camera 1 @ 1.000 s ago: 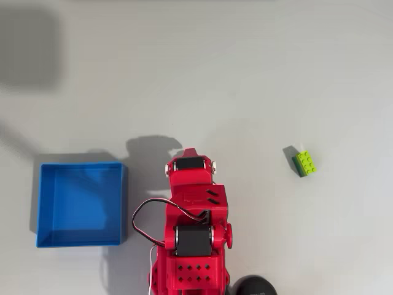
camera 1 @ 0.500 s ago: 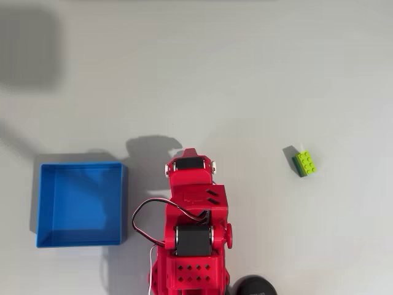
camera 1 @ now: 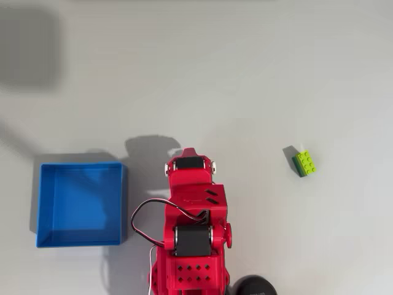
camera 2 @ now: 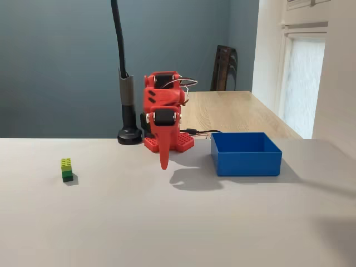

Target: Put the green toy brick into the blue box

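Nothing moved, claw (camera 2: 164,164) closed, empty, hanging

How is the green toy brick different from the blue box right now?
Size: the green toy brick is tiny, and the blue box is far wider. Shape: the brick is a solid studded block, lime with a darker green side; the box is a shallow open tray, one blue. Place: in the overhead view the brick lies right of the red arm, the box left. Both rest on the table, untouched.
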Action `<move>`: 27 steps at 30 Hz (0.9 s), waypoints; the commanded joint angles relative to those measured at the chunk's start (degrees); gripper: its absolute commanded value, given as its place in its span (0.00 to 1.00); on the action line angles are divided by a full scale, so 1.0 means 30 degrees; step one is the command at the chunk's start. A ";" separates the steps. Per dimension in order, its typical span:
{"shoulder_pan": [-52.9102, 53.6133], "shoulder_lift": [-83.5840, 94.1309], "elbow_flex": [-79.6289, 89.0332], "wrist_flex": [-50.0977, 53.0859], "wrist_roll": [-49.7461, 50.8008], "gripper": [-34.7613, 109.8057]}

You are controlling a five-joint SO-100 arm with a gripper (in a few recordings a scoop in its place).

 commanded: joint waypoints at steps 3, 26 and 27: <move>0.0117 -0.0791 -0.3047 0.1846 0.0439 0.24; 0.2021 -1.5088 -1.6553 1.1133 0.7441 0.24; 0.2256 -1.5498 -1.6992 1.1426 0.7529 0.24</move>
